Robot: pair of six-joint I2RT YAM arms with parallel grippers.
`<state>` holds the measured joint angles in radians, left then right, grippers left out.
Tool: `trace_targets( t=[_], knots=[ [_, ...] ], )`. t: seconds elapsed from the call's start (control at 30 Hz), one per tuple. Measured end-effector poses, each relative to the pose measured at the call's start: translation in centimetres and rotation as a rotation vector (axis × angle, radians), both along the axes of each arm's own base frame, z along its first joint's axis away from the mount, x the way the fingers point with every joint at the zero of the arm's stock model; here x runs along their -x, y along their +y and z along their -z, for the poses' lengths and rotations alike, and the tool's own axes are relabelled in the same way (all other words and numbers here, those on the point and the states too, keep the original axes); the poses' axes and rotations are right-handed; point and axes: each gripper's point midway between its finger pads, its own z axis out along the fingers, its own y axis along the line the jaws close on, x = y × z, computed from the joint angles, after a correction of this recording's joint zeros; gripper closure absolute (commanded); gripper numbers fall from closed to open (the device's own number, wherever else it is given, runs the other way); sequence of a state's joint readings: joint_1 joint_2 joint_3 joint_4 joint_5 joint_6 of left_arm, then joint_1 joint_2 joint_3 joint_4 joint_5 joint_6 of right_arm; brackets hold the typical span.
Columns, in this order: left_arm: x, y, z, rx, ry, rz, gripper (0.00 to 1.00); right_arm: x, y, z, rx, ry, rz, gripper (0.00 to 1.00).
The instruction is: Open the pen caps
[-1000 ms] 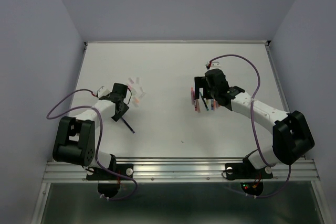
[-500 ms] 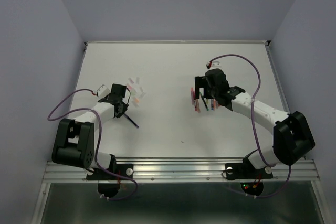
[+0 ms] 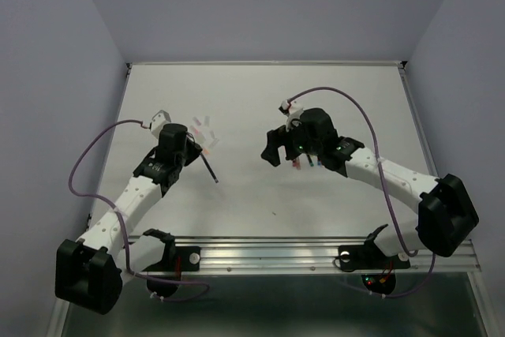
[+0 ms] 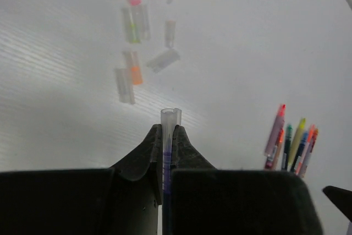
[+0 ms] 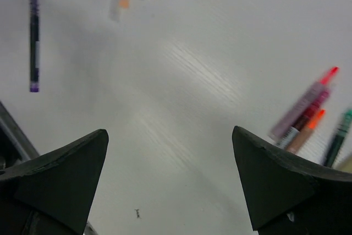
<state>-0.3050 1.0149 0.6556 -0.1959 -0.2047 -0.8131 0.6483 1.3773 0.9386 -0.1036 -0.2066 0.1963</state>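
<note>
The left gripper (image 3: 189, 154) is clenched on a dark pen (image 3: 209, 171). In the top view the pen slants from the fingers toward the near edge and to the right. Whether its free end touches the table (image 3: 260, 92) I cannot tell. The left wrist view adds what the top one lacks: the pen's clear cap (image 4: 170, 116) sticks out past the pinching fingertips (image 4: 190, 149). The pen's long axis runs straight away from the camera, with the bluish barrel between the pads.

Just beyond that gripper, toward the far edge, the loose pen caps (image 3: 207, 136) lie scattered at mixed angles. Up close, some show pink, orange or yellow-green. Bare white surface separates them from the bundle of pens (image 3: 302, 161) further right, which lie side by side with their long axes roughly near-to-far.

The right gripper (image 3: 284, 147) hovers just left of that bundle, jaws spread wide and grasping nothing. Its wrist view shows the bundle at the right edge, the held pen at upper left with a purple end downward, and open table between.
</note>
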Motion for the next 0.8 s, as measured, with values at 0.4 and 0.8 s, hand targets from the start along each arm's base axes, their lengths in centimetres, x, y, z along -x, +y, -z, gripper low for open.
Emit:
trace_targets(
  t=[0.4,0.8],
  knots=[
    [-2.6,-6.3,-6.0,0.091,-0.162,0.045,1.00,2.6,12.0,-2.5,-0.129,-0.044,-0.189,0.16],
    [-3.1,-8.1,-7.0,0.145,-0.196,0.024,1.00,-0.4,13.6,-1.5,-0.105,-0.056,-0.072,0.40]
  ],
)
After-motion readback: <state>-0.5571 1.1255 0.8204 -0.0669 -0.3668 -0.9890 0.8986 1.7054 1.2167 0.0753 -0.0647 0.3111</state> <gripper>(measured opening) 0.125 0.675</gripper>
